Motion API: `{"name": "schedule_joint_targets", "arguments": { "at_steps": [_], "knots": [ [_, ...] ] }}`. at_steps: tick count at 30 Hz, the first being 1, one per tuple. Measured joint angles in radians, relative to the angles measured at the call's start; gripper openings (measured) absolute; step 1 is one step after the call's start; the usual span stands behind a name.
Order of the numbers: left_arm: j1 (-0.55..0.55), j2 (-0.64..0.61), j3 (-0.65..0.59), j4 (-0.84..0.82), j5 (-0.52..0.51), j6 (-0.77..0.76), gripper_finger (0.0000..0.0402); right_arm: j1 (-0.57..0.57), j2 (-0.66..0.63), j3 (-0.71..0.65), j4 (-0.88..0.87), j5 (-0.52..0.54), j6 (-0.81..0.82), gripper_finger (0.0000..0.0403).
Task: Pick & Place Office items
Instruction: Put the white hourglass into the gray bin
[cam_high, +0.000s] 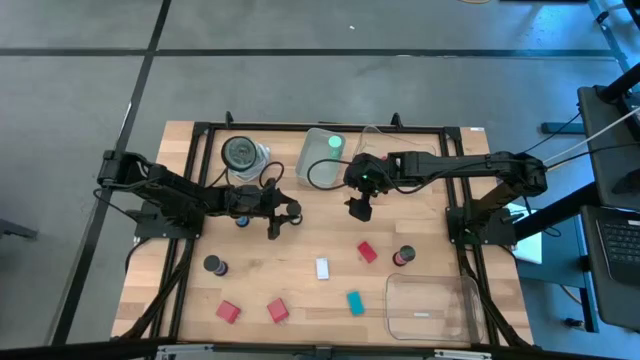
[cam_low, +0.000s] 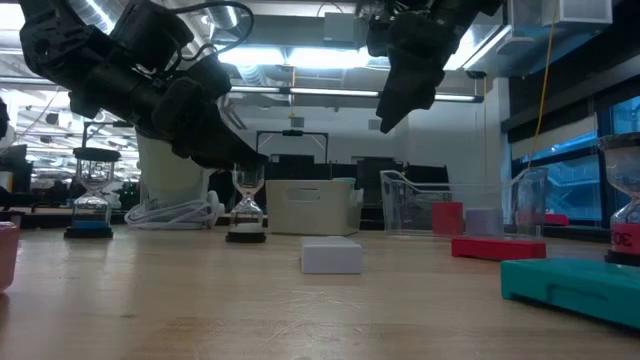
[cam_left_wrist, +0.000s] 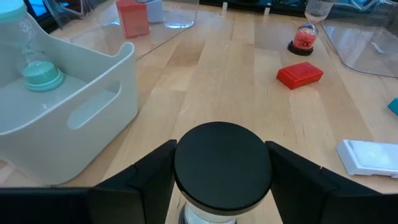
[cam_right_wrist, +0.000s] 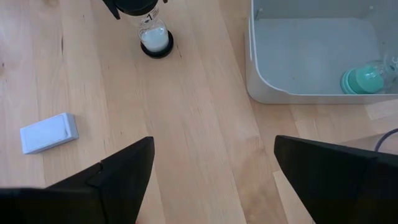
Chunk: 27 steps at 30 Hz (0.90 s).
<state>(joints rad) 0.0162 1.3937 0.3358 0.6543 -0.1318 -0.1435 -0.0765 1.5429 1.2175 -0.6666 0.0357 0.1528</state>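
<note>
A sand timer with black end caps and white sand (cam_right_wrist: 154, 37) stands upright on the wood table; my left gripper (cam_left_wrist: 222, 149) is part open around its top. In the high view the timer's cap shows between this gripper's fingers. My right gripper (cam_high: 360, 208) hangs open above the table's middle with nothing between its fingers (cam_right_wrist: 211, 168). Other office items lie loose: a white block (cam_high: 323, 268), a red block (cam_high: 367, 252), a red-sand timer (cam_high: 403, 257), a teal block (cam_high: 355, 302), two red blocks (cam_high: 228, 311) and a dark timer (cam_high: 214, 265). My left gripper has the timer's black top cap (cam_left_wrist: 186, 163) between its two fingers, one on each side of the round cap. The fingers come from the table's left, slanting a little downward. The timer stands upright with its bottom cap (cam_right_wrist: 155, 51) on the table.
A pale bin (cam_high: 322, 160) at the far middle holds a green-capped timer (cam_high: 334, 143). A tall round white container with a dark top stands far left. A clear tray (cam_high: 432, 305) stands near right, another clear tray (cam_high: 400, 140) right of the bin. Bare wood lies between the grippers and the near blocks.
</note>
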Motion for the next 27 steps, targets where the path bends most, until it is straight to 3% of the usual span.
{"name": "schedule_joint_targets", "arguments": {
  "at_steps": [12,21,27],
  "knots": [
    [0.039,-0.097,0.076,0.014,-0.005,0.008,0.022,0.0,0.0,0.0,-0.008,0.001,0.019,0.0334],
    [0.219,-0.101,0.203,-0.013,-0.079,0.143,0.0221,0.0,0.0,0.0,-0.036,0.001,-0.011,0.0334],
    [0.348,0.007,0.29,-0.03,-0.018,0.134,0.0221,0.0,0.0,0.0,-0.041,0.001,-0.034,0.0334]
  ]
}}
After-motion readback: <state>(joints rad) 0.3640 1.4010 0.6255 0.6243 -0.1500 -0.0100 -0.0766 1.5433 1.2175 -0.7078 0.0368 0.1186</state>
